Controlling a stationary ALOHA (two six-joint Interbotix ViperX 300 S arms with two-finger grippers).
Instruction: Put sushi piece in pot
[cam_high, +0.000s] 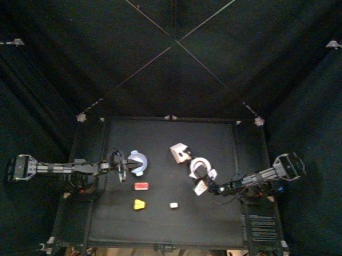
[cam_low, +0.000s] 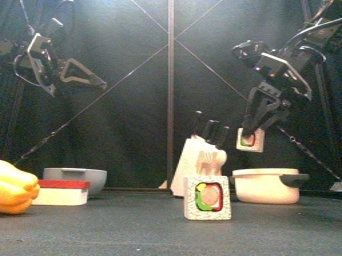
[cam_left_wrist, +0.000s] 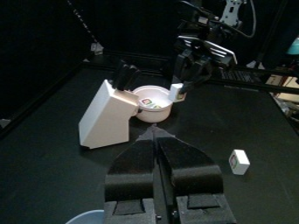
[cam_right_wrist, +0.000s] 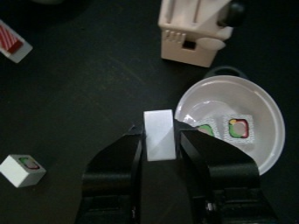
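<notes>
Glossy white pot (cam_right_wrist: 233, 131), matt black table (cam_right_wrist: 82, 105), smooth cream sushi piece (cam_right_wrist: 159, 136).

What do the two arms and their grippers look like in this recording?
Both arms are black, jointed, with thin black cables looping beside them. Both grippers have broad, rounded black jaws. No markings show.

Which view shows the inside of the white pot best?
The right wrist view: it looks down into the pot, where two sushi pieces lie. The front view shows only its outer wall. The top view shows it small. The left wrist view shows it far off, beside the knife block.
</notes>
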